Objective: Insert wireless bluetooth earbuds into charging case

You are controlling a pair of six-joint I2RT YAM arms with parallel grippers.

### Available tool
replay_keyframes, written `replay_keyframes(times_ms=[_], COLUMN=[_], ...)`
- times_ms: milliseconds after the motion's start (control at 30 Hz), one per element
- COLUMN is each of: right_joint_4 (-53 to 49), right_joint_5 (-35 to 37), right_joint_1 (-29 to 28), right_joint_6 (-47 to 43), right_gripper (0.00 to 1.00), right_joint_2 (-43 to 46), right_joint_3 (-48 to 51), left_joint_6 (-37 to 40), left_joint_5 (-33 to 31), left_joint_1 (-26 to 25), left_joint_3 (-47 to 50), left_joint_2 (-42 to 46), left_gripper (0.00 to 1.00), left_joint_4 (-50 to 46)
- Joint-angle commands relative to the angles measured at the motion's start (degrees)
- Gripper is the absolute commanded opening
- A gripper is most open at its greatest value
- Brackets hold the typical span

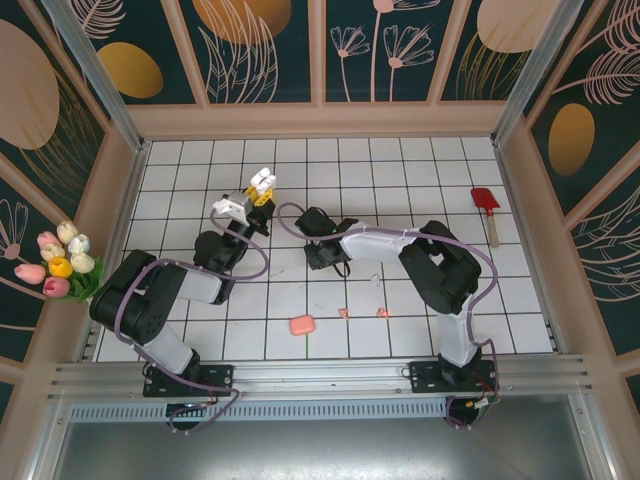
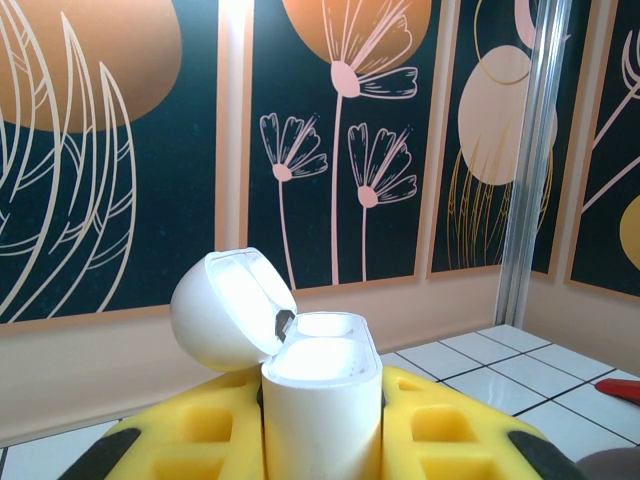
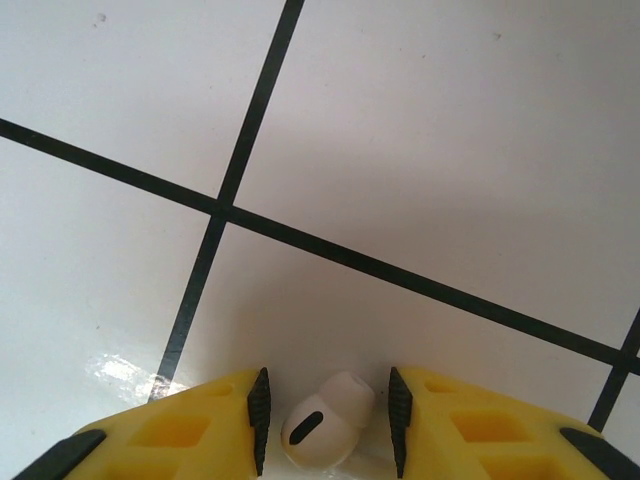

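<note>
My left gripper (image 1: pixel 258 196) holds a white charging case (image 1: pixel 264 181) raised above the back-left tiles. In the left wrist view the case (image 2: pixel 322 400) stands upright between the yellow fingers (image 2: pixel 440 420), its lid (image 2: pixel 225 310) swung open to the left; the left gripper (image 2: pixel 322 392) is shut on it. My right gripper (image 1: pixel 325 262) points down at the table's middle. In the right wrist view it (image 3: pixel 327 388) is open around a white earbud (image 3: pixel 322 422) lying on the tile, with a gap on each side. Two salmon-pink earbuds (image 1: pixel 343 313) (image 1: pixel 382 313) lie nearer the front.
A closed pink case (image 1: pixel 301 325) sits on the front tiles, left of the pink earbuds. A red spatula (image 1: pixel 487 205) lies at the back right. A tulip bunch (image 1: pixel 62 262) hangs against the left wall. Patterned walls enclose the tiled floor (image 1: pixel 420 170).
</note>
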State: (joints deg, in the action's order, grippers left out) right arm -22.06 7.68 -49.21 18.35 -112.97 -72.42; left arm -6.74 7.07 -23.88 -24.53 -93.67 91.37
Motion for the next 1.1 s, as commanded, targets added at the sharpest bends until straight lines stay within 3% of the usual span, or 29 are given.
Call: replay_keyframes(times_ms=[0, 667, 1067], right_joint_4=[-4.21, -4.44, -2.41], right_joint_5=[-3.29, -3.46, -5.04], right_joint_1=[-0.05, 0.74, 2.25], right_joint_6=[-1.34, -1.65, 1.62], right_gripper=[0.39, 0.23, 0.21], right_joint_2=[-0.58, -0.33, 2.86], right_joint_3=[1.06, 1.54, 2.20], left_joint_6=[-0.82, -0.89, -0.90], left_joint_5=[0.75, 0.93, 1.19], left_joint_1=[0.26, 0.23, 0.24], left_joint_3=[-0.34, -0.34, -0.49], left_joint_2=[0.50, 0.26, 0.37], left_gripper=[0.00, 0.00, 0.00], left_joint_4=[10.55, 10.41, 10.11])
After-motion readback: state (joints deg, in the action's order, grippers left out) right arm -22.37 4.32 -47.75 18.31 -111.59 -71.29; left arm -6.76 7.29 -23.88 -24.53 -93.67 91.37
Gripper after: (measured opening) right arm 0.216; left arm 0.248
